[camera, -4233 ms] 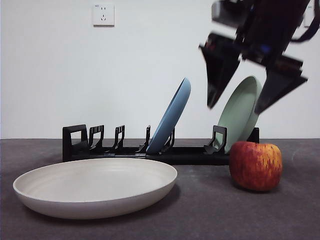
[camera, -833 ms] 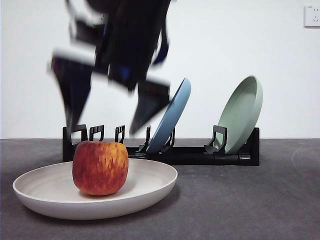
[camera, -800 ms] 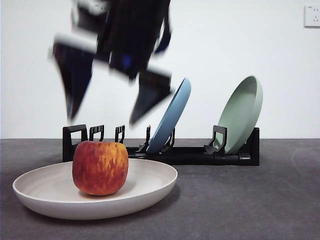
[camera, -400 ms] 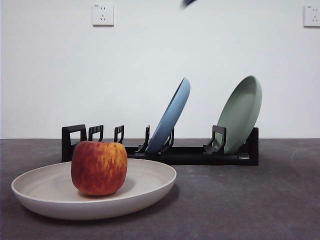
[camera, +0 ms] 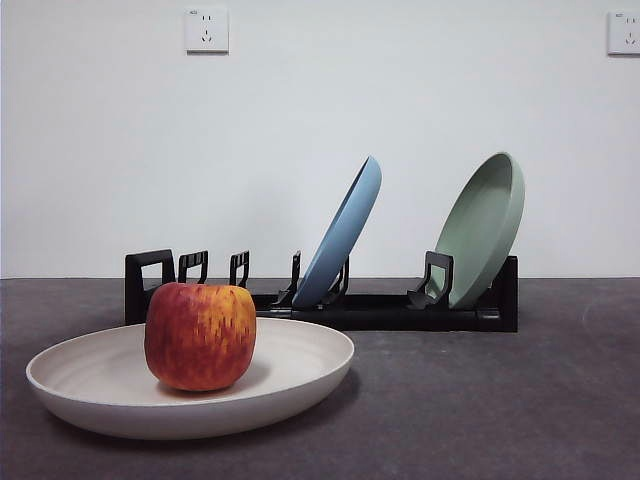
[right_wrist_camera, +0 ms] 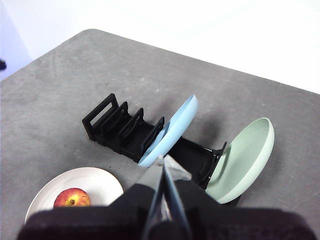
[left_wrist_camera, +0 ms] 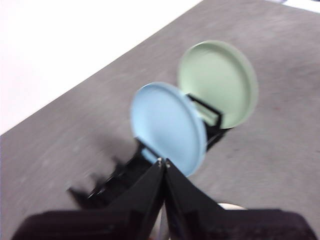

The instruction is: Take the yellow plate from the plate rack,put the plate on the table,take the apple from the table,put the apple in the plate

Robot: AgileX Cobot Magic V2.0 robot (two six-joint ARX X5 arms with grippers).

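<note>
The red apple [camera: 200,335] sits upright in the yellow plate [camera: 300,378], which lies flat on the table [camera: 480,400] at the near left. The black plate rack [camera: 380,312] stands behind it. In the right wrist view, my right gripper [right_wrist_camera: 162,161] is shut and empty, high above the rack [right_wrist_camera: 115,125], with the apple [right_wrist_camera: 72,197] in the plate [right_wrist_camera: 102,181] far below. In the left wrist view, my left gripper [left_wrist_camera: 164,163] is shut and empty, high above the rack [left_wrist_camera: 117,177]. Neither gripper shows in the front view.
A blue plate [camera: 345,235] leans in the rack's middle slots and a sage-green plate [camera: 485,225] in its right end. Both also show in the right wrist view [right_wrist_camera: 170,132] [right_wrist_camera: 242,157]. Wall sockets [camera: 206,30] are on the white wall behind.
The apple went from the table at the right into the yellow plate. The arm that hung over the plate a second ago has lifted out of the front view.
</note>
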